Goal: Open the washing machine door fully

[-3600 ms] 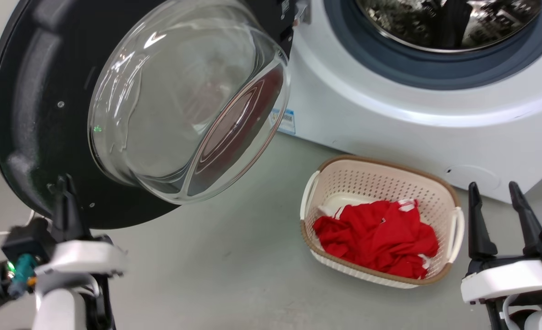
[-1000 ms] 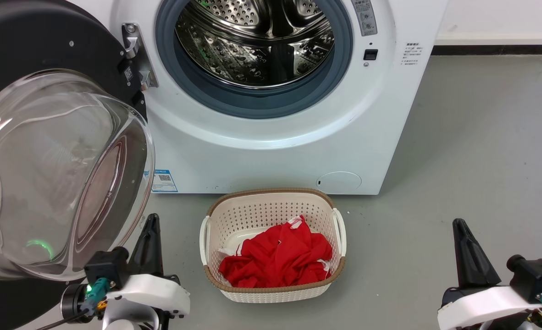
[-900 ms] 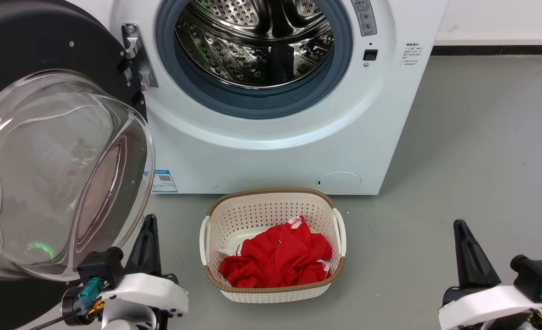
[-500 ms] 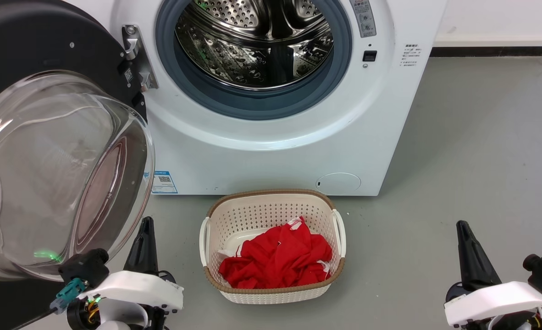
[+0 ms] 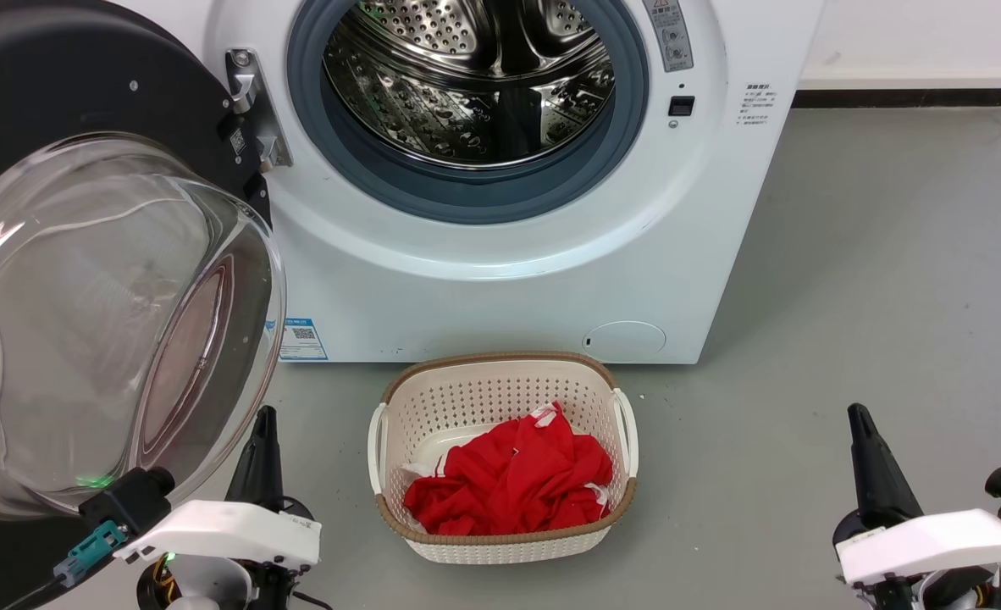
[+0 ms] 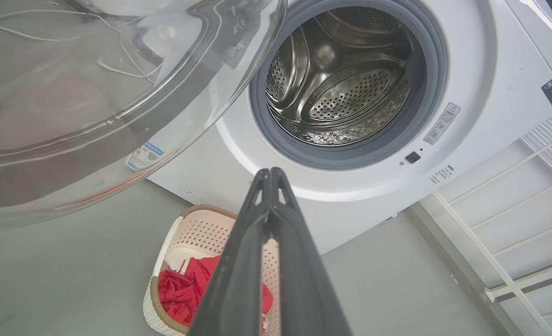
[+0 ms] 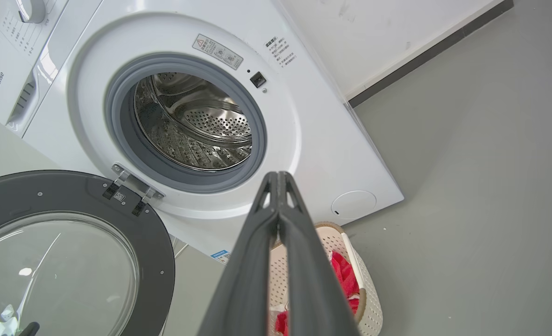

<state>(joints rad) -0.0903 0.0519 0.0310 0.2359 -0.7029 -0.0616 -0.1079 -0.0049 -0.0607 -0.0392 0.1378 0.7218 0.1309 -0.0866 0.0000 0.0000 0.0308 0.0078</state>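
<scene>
Left tool point(image 6: 270, 176): fingers pressed together, empty. Right tool point(image 7: 278, 177): same. Large round glossy black door with clear glass bowl point(image 5: 111, 322) stands wide open, close up-left of left tool. Cream perforated plastic basket point(image 5: 500, 373) with red cloth point(image 5: 513, 479) on grey floor point(image 5: 848, 280) between the tools, at the foot of the white washing machine point(image 5: 483, 288) front.

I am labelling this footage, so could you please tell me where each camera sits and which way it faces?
Head view: on the head, facing forward and down at the white front-loading washing machine; left gripper, right gripper at bottom corners.
Left wrist view: on the left wrist, facing along shut fingers at the steel drum.
Right wrist view: on the right wrist, likewise, along its own shut fingers.
All share the round black glass-bowled door, open.
</scene>
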